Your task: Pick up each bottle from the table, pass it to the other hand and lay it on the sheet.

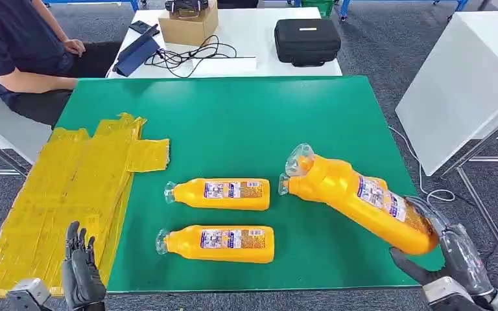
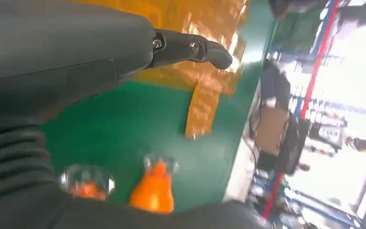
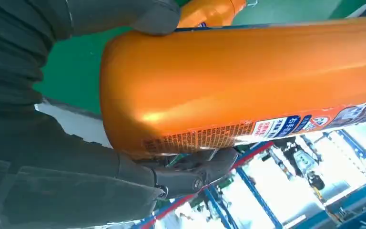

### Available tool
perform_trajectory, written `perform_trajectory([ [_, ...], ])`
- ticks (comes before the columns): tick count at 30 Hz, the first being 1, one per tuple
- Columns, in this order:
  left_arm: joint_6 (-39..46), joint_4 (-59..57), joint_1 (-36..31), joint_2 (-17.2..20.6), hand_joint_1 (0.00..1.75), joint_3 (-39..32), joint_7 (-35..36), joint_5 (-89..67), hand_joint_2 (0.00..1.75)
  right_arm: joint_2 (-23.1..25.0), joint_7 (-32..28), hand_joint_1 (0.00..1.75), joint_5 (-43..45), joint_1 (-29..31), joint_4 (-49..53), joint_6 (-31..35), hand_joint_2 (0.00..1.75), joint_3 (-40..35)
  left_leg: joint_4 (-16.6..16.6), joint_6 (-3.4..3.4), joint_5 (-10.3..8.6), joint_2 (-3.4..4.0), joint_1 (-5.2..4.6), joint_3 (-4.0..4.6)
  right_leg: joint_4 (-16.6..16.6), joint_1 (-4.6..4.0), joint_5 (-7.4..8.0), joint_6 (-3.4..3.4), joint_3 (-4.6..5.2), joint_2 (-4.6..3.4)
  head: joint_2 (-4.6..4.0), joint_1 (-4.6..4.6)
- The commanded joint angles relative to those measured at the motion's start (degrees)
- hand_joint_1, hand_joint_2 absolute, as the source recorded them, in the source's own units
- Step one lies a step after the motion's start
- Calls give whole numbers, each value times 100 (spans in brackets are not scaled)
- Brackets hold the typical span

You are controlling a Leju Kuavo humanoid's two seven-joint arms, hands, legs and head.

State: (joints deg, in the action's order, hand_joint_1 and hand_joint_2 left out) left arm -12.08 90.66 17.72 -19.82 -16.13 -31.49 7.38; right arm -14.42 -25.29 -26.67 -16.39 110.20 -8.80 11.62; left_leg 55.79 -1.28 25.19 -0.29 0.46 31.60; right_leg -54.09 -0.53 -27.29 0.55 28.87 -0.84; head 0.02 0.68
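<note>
My right hand (image 1: 455, 260) grips the base of an orange bottle (image 1: 363, 201) and holds it tilted above the right side of the green mat (image 1: 233, 123), its clear cap pointing up and left. In the right wrist view the thumb (image 3: 124, 14) and fingers (image 3: 195, 171) wrap that bottle (image 3: 248, 81). Another bottle (image 1: 293, 188) lies partly hidden behind it. Two more bottles (image 1: 224, 194) (image 1: 220, 243) lie on their sides mid-mat. The crinkled yellow sheet (image 1: 71, 188) covers the left side. My left hand (image 1: 81, 269) hovers open over the sheet's near edge, holding nothing.
A person (image 1: 13, 58) sits at the far left corner. Beyond the mat stands a white table with a cardboard box (image 1: 188, 23), cables and a black case (image 1: 307, 40). A white panel (image 1: 460, 91) stands to the right.
</note>
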Motion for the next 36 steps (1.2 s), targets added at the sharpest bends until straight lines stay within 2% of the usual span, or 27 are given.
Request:
perform_trajectory([
  [1, -699, -307, -604, 58, 0, 838, 433, 259, 175, 1181, 484, 175, -947, 2256, -2944, 1430, 175, -2843, -26, 8, -8, 70, 8, -39, 30, -7, 31, 9, -21, -59, 0, -2],
  [4, -440, -552, -1047, 235, 0, 1356, 399, 215, 175, 2083, 668, 175, -1283, 3430, -4523, 1875, 175, -3419, -16, 12, -12, 54, 13, -34, 13, -13, 24, -1, -16, -47, 0, -4],
  [7, -206, -710, -1463, 398, 0, 1650, 498, 289, 175, 2655, 895, 175, -1413, 4055, -5124, 2013, 175, -3642, -15, 27, -25, 74, 8, -34, -6, -6, 29, -1, 1, -60, 0, -4],
  [10, -170, -915, -1800, 548, 0, 1957, 660, 581, 175, 2967, 1075, 175, -1569, 4346, -5301, 2023, 175, -3832, -5, 32, -31, 46, 2, -21, -36, 1, 17, -3, 16, -41, 0, -4],
  [16, -21, -829, -1965, 722, 0, 2365, 797, 971, 175, 3120, 1262, 175, -1580, 4360, -5191, 1835, 175, -4063, -4, 37, -25, 12, 7, -26, -43, -2, 2, 5, 8, -5, 0, -2],
  [24, 182, -737, -1951, 853, 0, 2587, 824, 1227, 175, 3264, 1314, 175, -1602, 4247, -5119, 1772, 175, -4517, -2, 32, -31, 6, 3, 14, -48, 2, 4, 2, 41, -6, 0, -4],
  [28, 275, -676, -1894, 973, 0, 2687, 767, 1491, 175, 3225, 1256, 175, -1527, 4104, -5244, 1864, 175, -4893, -5, 33, -31, 2, 4, 11, -43, 3, 3, 1, 37, -1, 0, -4],
  [33, 247, -514, -1634, 984, 0, 2549, 751, 1788, 175, 3255, 960, 175, -1582, 3641, -5648, 2039, 175, -5389, -18, 35, -26, 6, 7, -14, -26, 0, 1, 4, 12, -2, 0, -4],
  [36, 211, -496, -1590, 988, 0, 2528, 735, 1837, 175, 3272, 916, 175, -1588, 3639, -5797, 2111, 175, -5458, -16, 34, -23, 11, 6, -11, -30, 1, -1, 2, 17, -7, 0, -4],
])
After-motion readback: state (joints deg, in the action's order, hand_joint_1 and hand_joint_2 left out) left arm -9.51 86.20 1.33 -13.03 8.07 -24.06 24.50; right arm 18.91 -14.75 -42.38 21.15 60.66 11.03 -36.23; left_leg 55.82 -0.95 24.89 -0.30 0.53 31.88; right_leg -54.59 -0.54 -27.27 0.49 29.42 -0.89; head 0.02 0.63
